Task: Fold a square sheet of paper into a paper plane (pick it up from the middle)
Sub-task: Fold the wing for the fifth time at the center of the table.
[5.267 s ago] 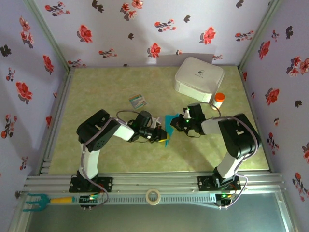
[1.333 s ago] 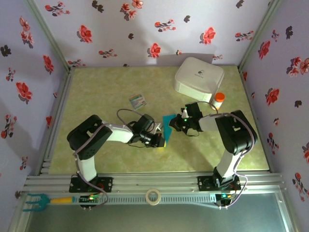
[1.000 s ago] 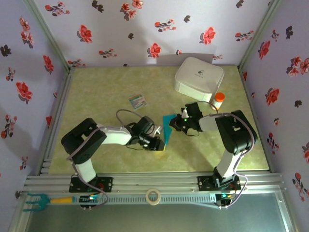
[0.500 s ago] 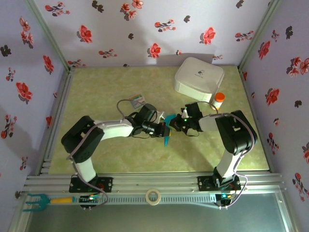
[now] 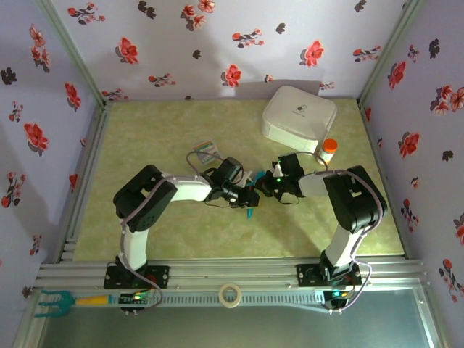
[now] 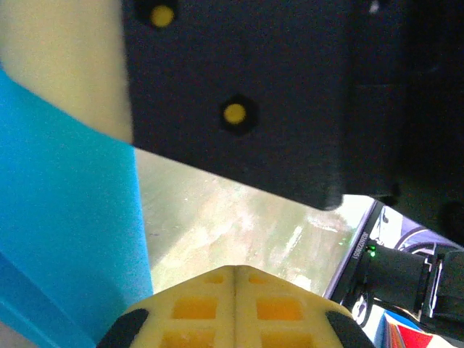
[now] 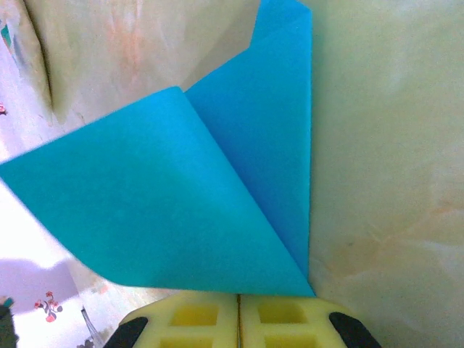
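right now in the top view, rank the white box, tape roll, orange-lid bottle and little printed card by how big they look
1. white box, by far the largest
2. tape roll, only slightly ahead of the rest
3. bottle and card: about alike, too close to rank

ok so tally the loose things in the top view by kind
paper: 2, turquoise sheet, printed card
containers: 2, white box, orange-capped bottle
tools: 2, tape roll, teal-headed tool
total: 6
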Robot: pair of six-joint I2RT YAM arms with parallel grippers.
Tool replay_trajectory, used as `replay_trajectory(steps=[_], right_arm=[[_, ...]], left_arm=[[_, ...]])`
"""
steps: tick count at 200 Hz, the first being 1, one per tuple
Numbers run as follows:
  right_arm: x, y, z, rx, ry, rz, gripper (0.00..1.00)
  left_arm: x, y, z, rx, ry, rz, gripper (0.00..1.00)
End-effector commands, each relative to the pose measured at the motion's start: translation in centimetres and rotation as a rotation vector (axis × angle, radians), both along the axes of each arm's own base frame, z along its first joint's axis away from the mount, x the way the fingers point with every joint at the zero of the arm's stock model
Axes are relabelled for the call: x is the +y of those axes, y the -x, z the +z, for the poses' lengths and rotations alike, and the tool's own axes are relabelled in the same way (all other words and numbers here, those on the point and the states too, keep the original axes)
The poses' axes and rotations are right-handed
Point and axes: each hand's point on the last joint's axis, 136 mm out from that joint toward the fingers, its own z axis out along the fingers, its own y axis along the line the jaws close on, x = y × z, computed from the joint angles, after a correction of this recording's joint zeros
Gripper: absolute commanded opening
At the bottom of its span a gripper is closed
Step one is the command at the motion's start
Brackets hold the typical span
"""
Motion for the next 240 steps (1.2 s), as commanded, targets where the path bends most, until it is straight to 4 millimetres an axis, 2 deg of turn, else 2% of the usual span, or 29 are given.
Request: replay_trajectory(steps=[1, 56, 148, 182, 204, 221, 240], right_arm=[[-1.9, 1.0, -2.3, 0.067, 0.109, -0.043, 0.09], [-2.0, 1.1, -2.5, 0.069, 0.115, -0.043, 0.09], [-2.0, 1.2, -2.7, 0.074, 0.122, -0.043, 0.09], [-2.0, 1.1, -2.6, 0.074, 0.121, -0.045, 0.09], [-2.0, 1.1, -2.6, 0.073, 0.118, -0.047, 0.09], [-2.0, 1.1, -2.5, 0.073, 0.116, -0.052, 0.09], [-2.0, 1.1, -2.5, 0.074, 0.114, -0.051, 0.09]], left_arm=[[0.6, 0.0, -1.5, 0.005, -0.036, -0.014, 0.00], [2.7, 2.1, -4.0, 0.050, -0.100, -0.015, 0.00], [4.9, 6.8, -4.8, 0.072, -0.182, -0.084, 0.00], [6.9, 8.6, -5.7, 0.086, -0.238, -0.088, 0.00], [7.0, 9.3, -4.5, 0.067, -0.201, -0.092, 0.00], [5.9, 9.1, -2.2, 0.024, -0.108, -0.104, 0.00], [4.7, 7.6, 0.8, -0.029, 0.006, -0.077, 0.00]])
